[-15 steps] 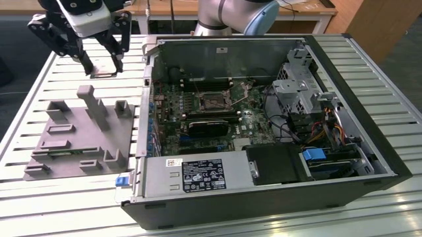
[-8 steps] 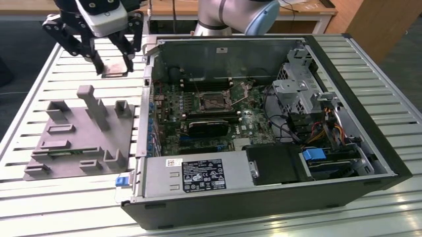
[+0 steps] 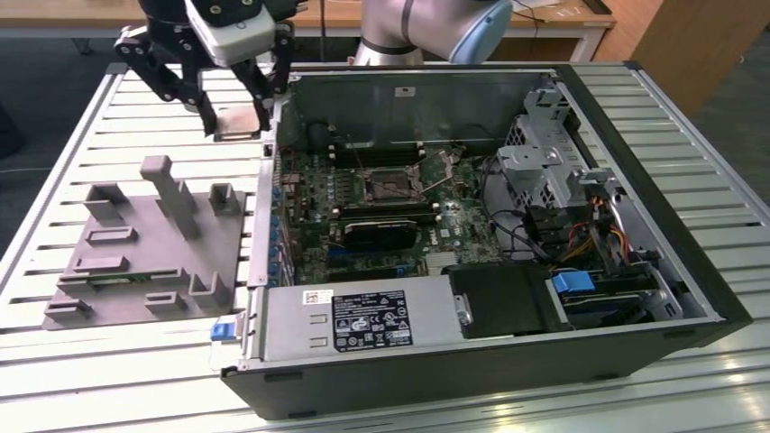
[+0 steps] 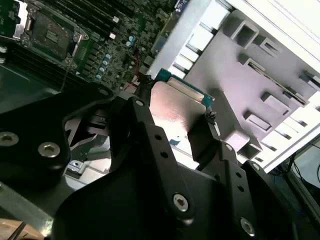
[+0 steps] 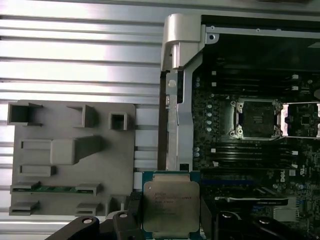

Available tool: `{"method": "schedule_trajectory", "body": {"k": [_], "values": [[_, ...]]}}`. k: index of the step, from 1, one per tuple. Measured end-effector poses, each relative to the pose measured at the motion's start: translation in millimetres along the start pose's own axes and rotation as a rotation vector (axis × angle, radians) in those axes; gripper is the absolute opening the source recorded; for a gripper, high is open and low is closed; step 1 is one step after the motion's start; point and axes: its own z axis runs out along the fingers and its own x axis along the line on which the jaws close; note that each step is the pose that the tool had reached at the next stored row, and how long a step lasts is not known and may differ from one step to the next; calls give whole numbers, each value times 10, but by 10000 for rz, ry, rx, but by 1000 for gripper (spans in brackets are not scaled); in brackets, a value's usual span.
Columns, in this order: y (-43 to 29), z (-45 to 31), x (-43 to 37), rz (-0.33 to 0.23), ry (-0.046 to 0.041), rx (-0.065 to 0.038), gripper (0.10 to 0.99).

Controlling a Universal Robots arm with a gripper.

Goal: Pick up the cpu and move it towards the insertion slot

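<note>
Your hand (image 4: 172,117) grips the cpu (image 4: 172,112) in the second wrist view.
First wrist view: cpu (image 5: 171,207) hangs over the computer case's wall, between fixture block (image 5: 72,155) and insertion slot (image 5: 256,119). Exterior view: hand (image 3: 234,113) above the worktop (image 3: 72,162), beside the case.

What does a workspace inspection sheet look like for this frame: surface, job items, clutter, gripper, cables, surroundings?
Surface: slatted white metal table.
Job's things: silvery square cpu held between the fingers, above the table beside the case wall; square black insertion slot on the motherboard sits empty, bracket raised.
Clutter: grey plastic fixture block on the exterior view's left; open black computer case.
Grippers: black gripper shut on the cpu.
Cables: coloured wire bundle inside the case.
Surroundings: wooden desk behind.
</note>
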Motion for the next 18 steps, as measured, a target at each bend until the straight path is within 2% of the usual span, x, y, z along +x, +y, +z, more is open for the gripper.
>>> {"method": "schedule_trajectory", "body": {"k": [18], "values": [[-9,23,-630,2,1,0,541]]}}
